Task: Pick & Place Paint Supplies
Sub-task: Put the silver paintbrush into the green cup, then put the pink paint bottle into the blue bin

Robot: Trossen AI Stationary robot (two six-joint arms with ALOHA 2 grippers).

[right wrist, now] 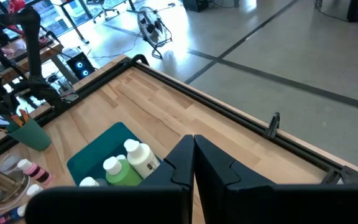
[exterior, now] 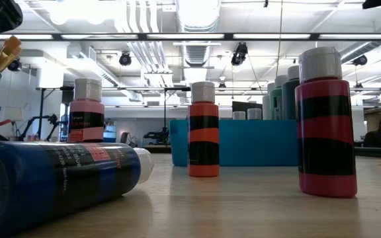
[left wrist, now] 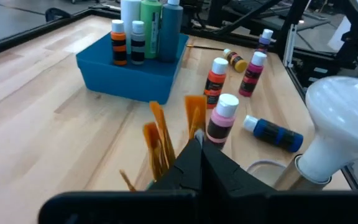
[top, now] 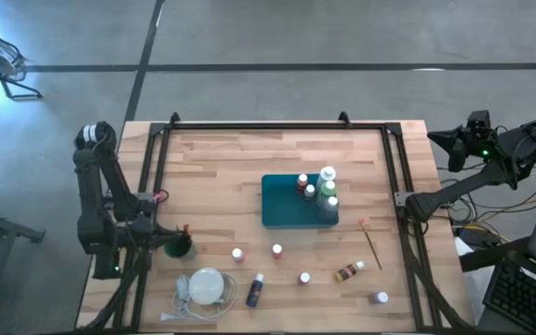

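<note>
My left gripper (left wrist: pixel 196 142) is shut and hangs just over a green cup (top: pixel 182 246) near the table's left edge. Orange-tipped brushes (left wrist: pixel 158 140) stand up out of the cup in front of the fingers. Several white-capped paint bottles stand in the teal tray (top: pixel 282 212) at mid-table. More bottles stand loose on the near half: a pink one (left wrist: pixel 221 118), a red-orange one (left wrist: pixel 215 81) and another pink one (left wrist: pixel 253 73). A blue bottle (top: pixel 255 290) lies on its side. One thin brush (top: pixel 372 244) lies flat right of the tray. My right gripper (right wrist: pixel 194 152) waits shut, high beyond the far right corner. My left gripper comes slanting down over the cup, with its shut fingertips (left wrist: pixel 191 155) close behind one orange brush tip (left wrist: pixel 195 112). I cannot tell whether the fingers touch that brush or any other.
A white round lamp with a cord (top: pixel 207 287) stands close to the cup on its near side. A yellow-brown bottle (top: pixel 349 272) lies on its side, and a small bottle (top: pixel 381 298) stands at the near right. Black rails (top: pixel 277 127) frame the tabletop.
</note>
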